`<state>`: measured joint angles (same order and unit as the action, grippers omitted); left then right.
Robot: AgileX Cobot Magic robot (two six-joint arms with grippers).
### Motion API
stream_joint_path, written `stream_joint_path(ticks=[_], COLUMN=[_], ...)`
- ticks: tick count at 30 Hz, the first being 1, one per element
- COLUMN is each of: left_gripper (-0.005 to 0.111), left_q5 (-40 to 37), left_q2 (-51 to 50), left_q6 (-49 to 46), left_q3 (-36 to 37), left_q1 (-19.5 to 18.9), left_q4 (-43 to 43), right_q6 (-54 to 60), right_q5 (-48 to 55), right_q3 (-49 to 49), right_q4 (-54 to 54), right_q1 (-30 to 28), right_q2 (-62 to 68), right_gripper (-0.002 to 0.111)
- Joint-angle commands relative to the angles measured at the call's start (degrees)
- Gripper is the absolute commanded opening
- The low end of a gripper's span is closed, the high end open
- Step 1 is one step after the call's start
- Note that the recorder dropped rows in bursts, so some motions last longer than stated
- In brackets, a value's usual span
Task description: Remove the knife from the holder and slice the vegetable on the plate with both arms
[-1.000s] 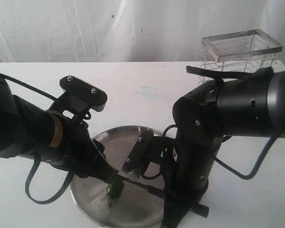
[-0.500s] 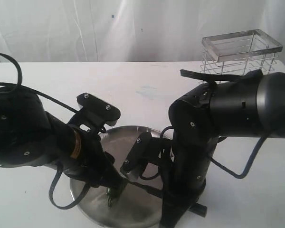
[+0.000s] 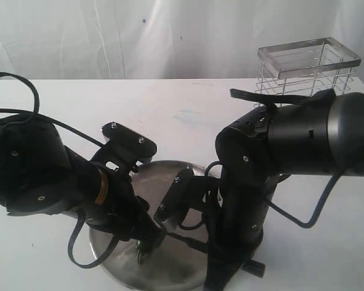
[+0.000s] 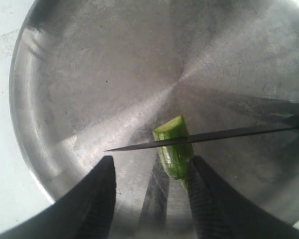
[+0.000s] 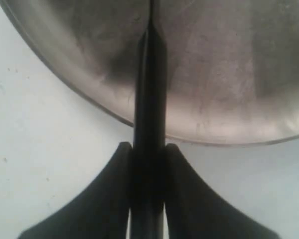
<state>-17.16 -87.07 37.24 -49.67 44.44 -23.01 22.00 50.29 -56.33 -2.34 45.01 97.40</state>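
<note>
Slim pointed knife [image 4: 199,137] across glossy vegetable [image 4: 175,160], brushed-steel plate [image 4: 89,74]

White table [image 3: 170,103] all the way across, with a faint bluish smudge [image 3: 190,116] near the middle. Behind it hangs what looks like a white curtain [image 3: 109,36], kinda wrinkly. Light is soft and even, a bit washed out.

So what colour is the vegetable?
The vegetable is green; it shows best in the left wrist view.
</note>
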Motion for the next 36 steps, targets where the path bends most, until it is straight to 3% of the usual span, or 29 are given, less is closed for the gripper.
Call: stream_joint_path(ticks=[1, 36], left_gripper=[0.050, 0.050], left_q5=[-0.17, 2.64], left_q2=[0.11, -1.63], left_q6=[0.39, 5.72], left_q3=[0.30, 0.30], left_q1=[0.30, 0.20], left_q4=[-0.19, -7.52], right_q6=[0.34, 0.85], right_q5=[0.50, 2.58], right_q3=[-0.32, -2.57], right_q4=[0.37, 0.43], right_q1=[0.09, 0.09], right_q2=[-0.05, 1.51], right_gripper=[0.000, 0.000])
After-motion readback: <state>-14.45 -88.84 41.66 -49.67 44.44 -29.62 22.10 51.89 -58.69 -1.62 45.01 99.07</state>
